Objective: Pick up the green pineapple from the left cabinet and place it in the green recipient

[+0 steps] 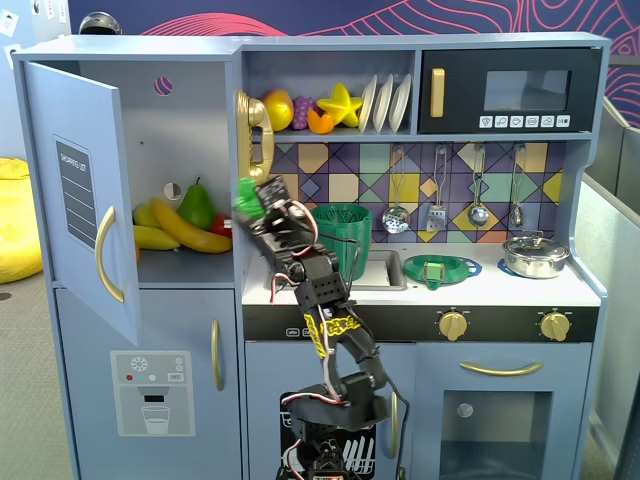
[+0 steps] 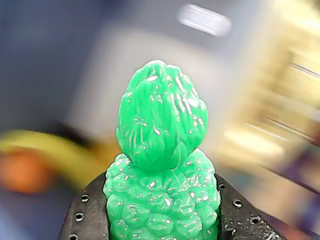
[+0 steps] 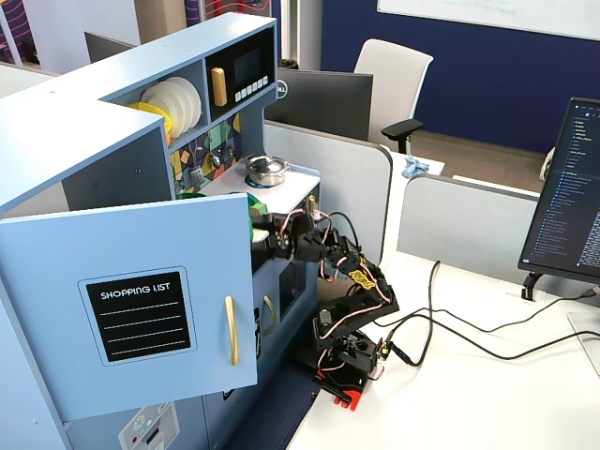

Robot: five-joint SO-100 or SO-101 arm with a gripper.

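wrist view: green pineapple (image 2: 161,165) between end effector (image 2: 162,220) fingers

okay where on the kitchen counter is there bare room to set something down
Bare white counter lies right of the silver pot, and a strip in front of the flat green dish. Around the sink it is crowded: the green recipient and the arm's gripper holding the green pineapple.

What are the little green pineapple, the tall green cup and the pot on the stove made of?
The green pineapple looks like glossy moulded plastic: bumpy, with bright highlights. The green cup seems to be ribbed, duller plastic. The pot looks like shiny metal, though silvered plastic is possible.
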